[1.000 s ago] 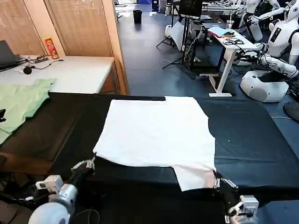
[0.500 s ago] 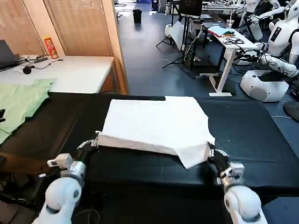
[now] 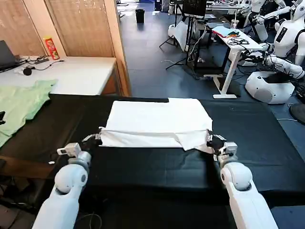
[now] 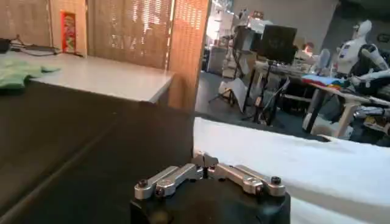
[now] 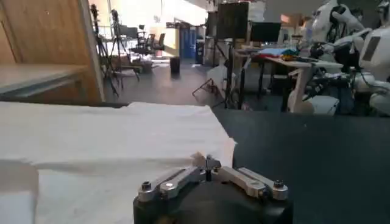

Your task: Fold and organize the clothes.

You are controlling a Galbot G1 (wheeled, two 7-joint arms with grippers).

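T-shirt [image 3: 157, 121] near hem carried farther toward table's [image 3: 257, 143] far edge | left gripper [image 3: 96, 139] and right gripper [image 3: 213, 141] pinch its folded edge, arms stretched forward, low | shirt mid-table.

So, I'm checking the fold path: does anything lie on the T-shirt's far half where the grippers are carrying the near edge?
Nothing visible does. The left gripper and right gripper pinch the T-shirt at its near corners; the far half lies bare on the black table.
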